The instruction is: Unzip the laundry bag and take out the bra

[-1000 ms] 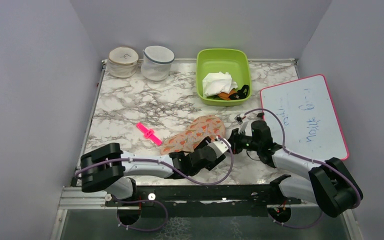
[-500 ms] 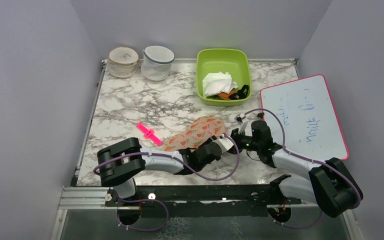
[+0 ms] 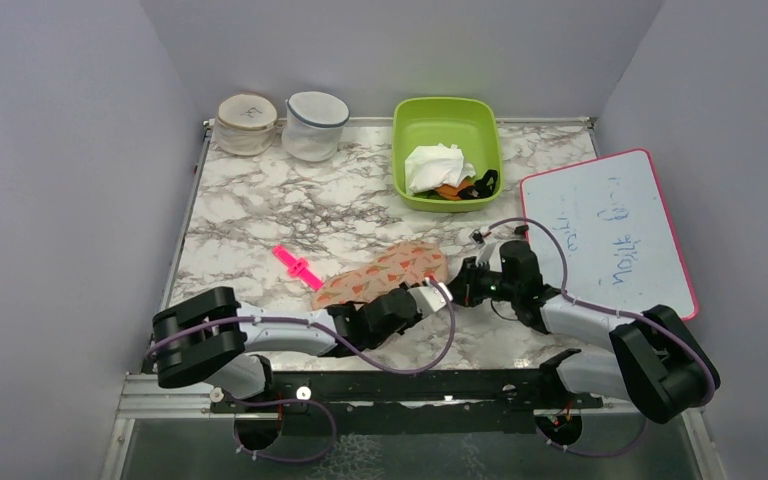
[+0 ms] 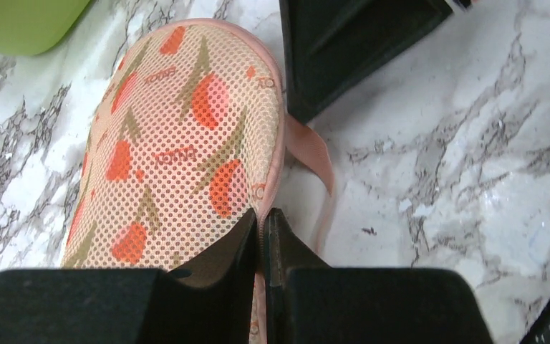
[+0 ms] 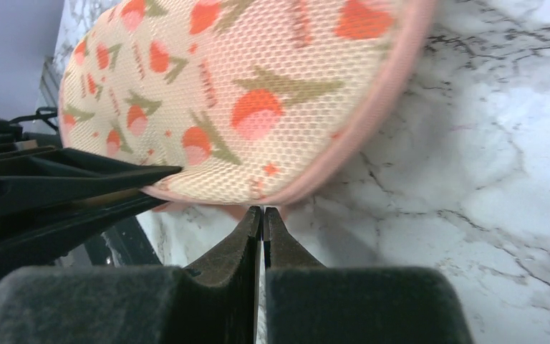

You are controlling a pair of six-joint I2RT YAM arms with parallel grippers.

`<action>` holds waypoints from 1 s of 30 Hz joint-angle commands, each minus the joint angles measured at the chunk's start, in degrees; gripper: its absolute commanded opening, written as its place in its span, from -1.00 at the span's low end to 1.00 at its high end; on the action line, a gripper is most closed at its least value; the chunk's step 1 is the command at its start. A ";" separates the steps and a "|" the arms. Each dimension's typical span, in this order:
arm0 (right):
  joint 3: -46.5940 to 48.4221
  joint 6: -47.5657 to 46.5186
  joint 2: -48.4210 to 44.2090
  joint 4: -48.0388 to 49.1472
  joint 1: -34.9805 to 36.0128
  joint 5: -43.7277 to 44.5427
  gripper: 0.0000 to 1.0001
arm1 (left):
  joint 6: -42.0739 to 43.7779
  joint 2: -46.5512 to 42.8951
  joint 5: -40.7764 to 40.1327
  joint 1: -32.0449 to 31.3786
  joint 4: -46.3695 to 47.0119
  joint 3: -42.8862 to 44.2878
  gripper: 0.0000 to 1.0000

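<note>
Dragged a little leftward since the earlier view, the bag (image 3: pixel 380 275) lies on the bench (image 3: pixel 260 215) at its near middle. On its pink edging (image 4: pixel 281 136) the left gripper (image 4: pixel 263 217) is clenched; at the rounded far-right end the right gripper (image 5: pixel 262 212) is closed, its hold unclear. Best keep that end anchored and draw the zip along the seam, low and steady. Long axis: near-left to far-right.
</note>
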 commanded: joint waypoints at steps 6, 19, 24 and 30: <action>3.37 0.45 3.25 3.99 -6.47 8.59 -0.99 | -0.74 -9.85 9.22 -0.09 1.50 -7.43 -1.00; 5.01 -9.39 -1.73 -3.77 -8.27 -2.25 -0.99 | -3.81 -6.93 12.64 -0.09 0.44 -4.56 -0.64; 3.54 -9.19 -5.79 -5.98 -8.27 -3.34 -0.98 | -5.45 -4.64 11.73 -0.10 -2.56 1.35 -0.13; 2.96 -8.16 -6.53 -6.18 -8.27 -5.35 -0.99 | -6.31 -0.34 7.68 -0.08 -2.38 5.99 -0.01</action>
